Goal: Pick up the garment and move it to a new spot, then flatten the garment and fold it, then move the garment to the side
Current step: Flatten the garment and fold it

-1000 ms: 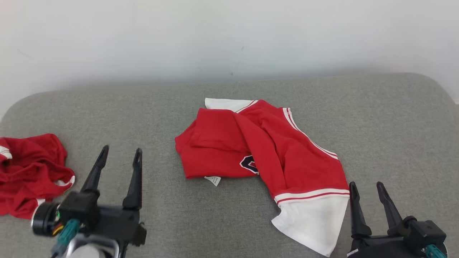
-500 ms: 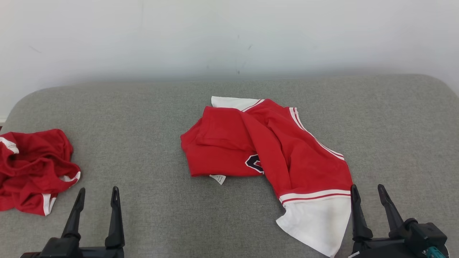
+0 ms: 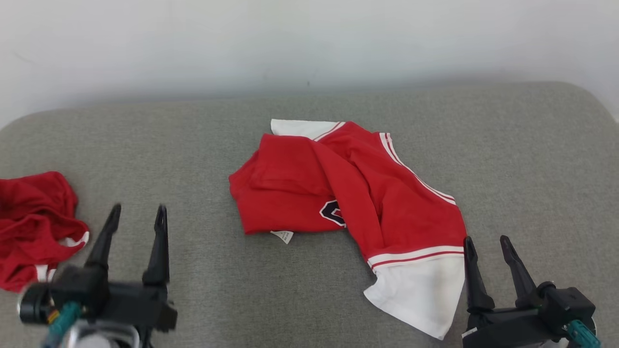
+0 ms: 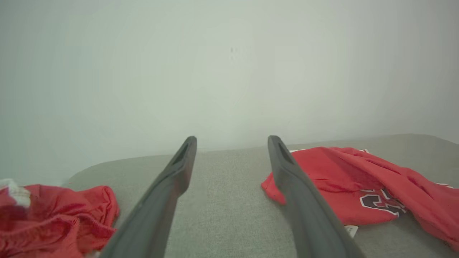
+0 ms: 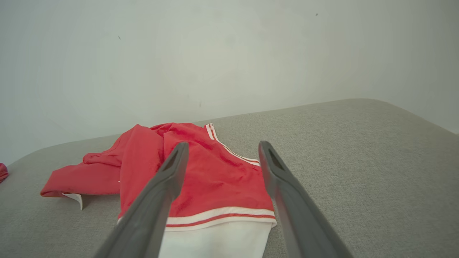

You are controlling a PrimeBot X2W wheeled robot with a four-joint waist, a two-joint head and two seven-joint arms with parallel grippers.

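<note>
head view: a grey cushion [image 3: 532,159] with rounded corners runs across the picture, its far edge against a plain pale wall [image 3: 309,38]. the garment [image 3: 387,203], a red shirt with white striped trim, lies crumpled near the middle of the cushion, partly folded over itself. a dark emblem is half hidden in a fold and a small white label [image 3: 283,236] sticks out at its near edge. its white panel [image 3: 416,299] spreads toward the near right. the right hand [image 3: 486,239] sits just beside that panel, fingers spread apart and holding nothing. the left hand [image 3: 138,209] is at the lower left, wide open and empty, well apart from the garment. a second red cloth [image 3: 34,227] lies bunched at the left edge (red with white trim too), near the left hand.

left wrist view: the two fingers stand apart over bare cushion, with the bunched cloth to one side, the garment to the other and the wall beyond.

right wrist view: the spread fingers point over the garment's white panel and striped band; whether they touch it i cannot tell.
</note>
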